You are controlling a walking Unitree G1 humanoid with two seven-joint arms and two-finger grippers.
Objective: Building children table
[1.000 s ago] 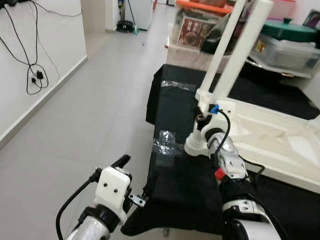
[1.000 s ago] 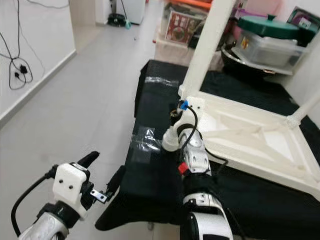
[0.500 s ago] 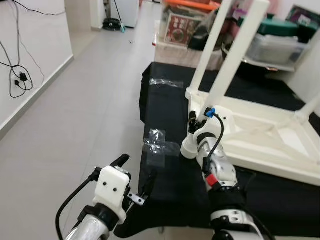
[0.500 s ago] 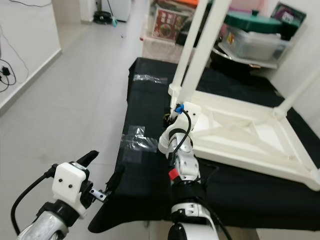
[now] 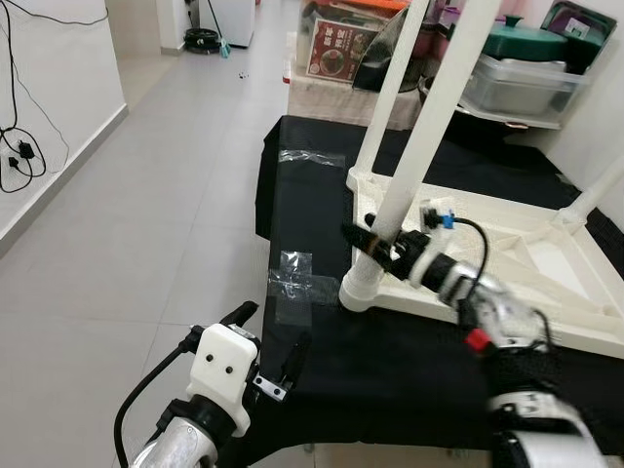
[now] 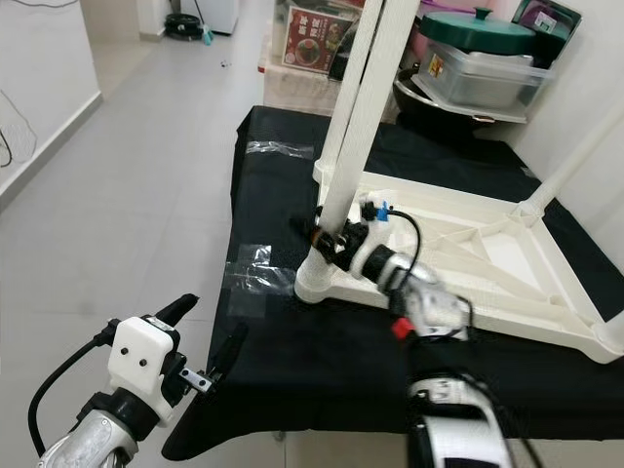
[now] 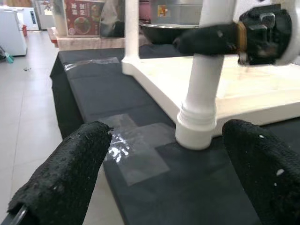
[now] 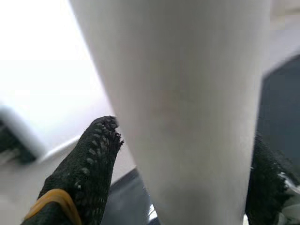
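left gripper [image 5: 268, 346] low at the table [image 5: 322, 224] near edge, jaws wide and empty; right gripper [image 5: 375, 242] jaws around the nearest white leg [image 5: 414, 146] of the upturned children's table [image 5: 507, 258], contact looks likely; storage boxes [image 5: 517, 83] behind

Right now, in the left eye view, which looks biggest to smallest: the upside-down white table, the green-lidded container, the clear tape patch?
1. White table
2. Green-lidded container, though it sits farther back, so this is unsure
3. Clear tape patch
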